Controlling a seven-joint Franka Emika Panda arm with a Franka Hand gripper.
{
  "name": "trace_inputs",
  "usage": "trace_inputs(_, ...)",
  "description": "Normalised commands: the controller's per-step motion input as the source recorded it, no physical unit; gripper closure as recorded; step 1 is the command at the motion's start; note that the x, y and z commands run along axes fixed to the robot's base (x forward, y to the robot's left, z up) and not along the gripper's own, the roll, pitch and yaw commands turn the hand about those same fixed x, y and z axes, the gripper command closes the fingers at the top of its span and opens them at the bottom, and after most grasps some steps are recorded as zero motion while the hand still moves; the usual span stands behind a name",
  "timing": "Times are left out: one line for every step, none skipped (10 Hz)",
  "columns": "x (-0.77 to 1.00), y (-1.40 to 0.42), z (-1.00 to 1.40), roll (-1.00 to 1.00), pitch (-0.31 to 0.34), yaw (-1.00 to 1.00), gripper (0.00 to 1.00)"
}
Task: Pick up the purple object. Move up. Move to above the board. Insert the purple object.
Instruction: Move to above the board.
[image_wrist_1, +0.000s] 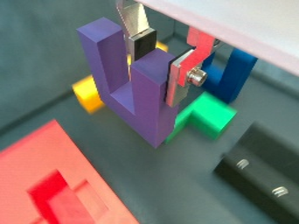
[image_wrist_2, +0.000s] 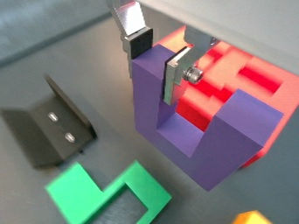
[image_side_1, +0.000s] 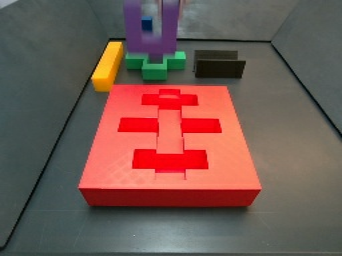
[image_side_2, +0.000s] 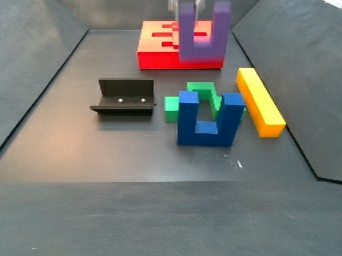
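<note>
The purple object (image_wrist_1: 128, 87) is a chunky U-shaped block hanging in the air, prongs up. My gripper (image_wrist_1: 160, 59) is shut on one of its prongs, with a silver finger (image_wrist_2: 177, 74) pressed on each side, as both wrist views show. In a side view the purple object (image_side_1: 150, 30) hangs over the green block, just beyond the far end of the board (image_side_1: 167, 140). The board (image_side_2: 158, 48) is a large red slab with cross-shaped recesses. In both side views the gripper is mostly cut off by the frame's upper edge.
On the floor lie a green block (image_side_2: 191, 100), a blue two-pronged piece (image_side_2: 211, 118) and a long yellow bar (image_side_2: 261, 100). The dark fixture (image_side_2: 123, 97) stands beside the green block. Grey walls enclose the floor.
</note>
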Motion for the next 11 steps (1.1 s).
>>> trace_inputs(-0.06,-0.01,1.4,0.0,0.013,0.0,1.0)
trace_inputs(-0.03,0.01,1.4,-0.03,0.018,0.0,1.0)
trace_inputs(0.03,0.01,0.78,-0.03,0.064,-0.01,1.0)
trace_inputs(0.03,0.01,0.53,-0.03,0.084,0.0,1.0)
trace_inputs(0.04,0.01,0.17,-0.04,0.066,0.0,1.0)
trace_inputs(0.0,-1.4,0.32,0.0,0.111,-0.25,1.0)
trace_inputs(-0.01,-1.4,0.3,0.04,0.091,-0.21,1.0)
trace_inputs(0.0,-1.4,0.31,0.07,0.088,-0.1,1.0)
trace_inputs(0.03,-1.4,0.31,0.02,0.088,-0.06,1.0)
trace_inputs(0.07,-1.4,0.31,0.02,0.106,-0.02,1.0)
trace_inputs(0.07,-0.67,0.16,0.02,0.134,-0.01,1.0)
